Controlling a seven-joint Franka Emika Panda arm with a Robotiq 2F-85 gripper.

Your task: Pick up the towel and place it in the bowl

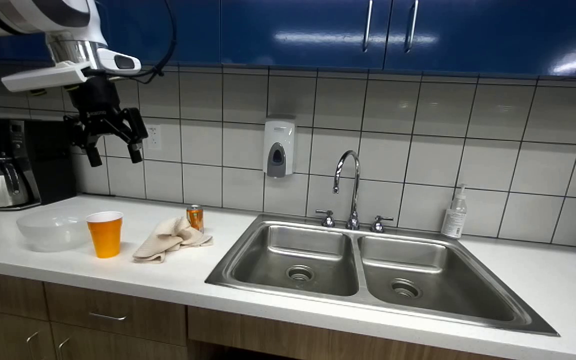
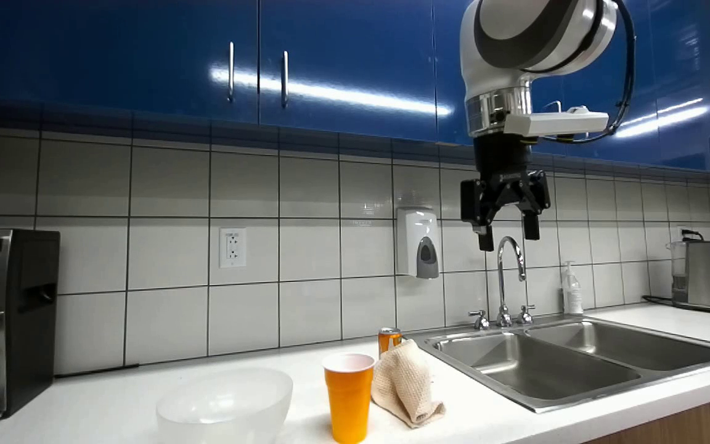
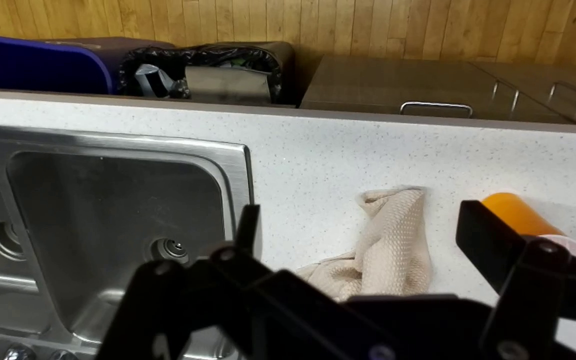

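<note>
Exterior views both show, at the left end of the speckled white counter [image 1: 178,272], a boxy black coffee maker [image 1: 50,165] with a steel carafe [image 1: 3,187]. Right of it, nearer the front edge, sits a round translucent bowl [image 1: 50,235] with nothing visible inside; the towel should end up there. Just right of the bowl stands an upright orange cup [image 1: 105,237] with a white rim. Next along, apart from the cup, lies the crumpled beige waffle-weave cloth towel [image 3: 393,245], loose on the counter, one fold raised. The black two-fingered gripper [image 1: 116,155] hangs high above the counter, fingers spread wide and holding nothing; in the wrist view the towel lies between the lines of its fingers. I judge the step in hand to be the approach, with the pick not yet made. The next move seems to call for a descent that brings one finger into the gap between towel and cup, then a pinch on the raised fold, and later a lift high enough to clear the cup on the way left. On the towel's far side stands a short orange metal can [image 1: 195,217]; whether they touch I cannot tell, so the near part looks the safer grip. Farther right is the stainless-steel double sink [image 1: 268,267], likely outside the path.
</note>
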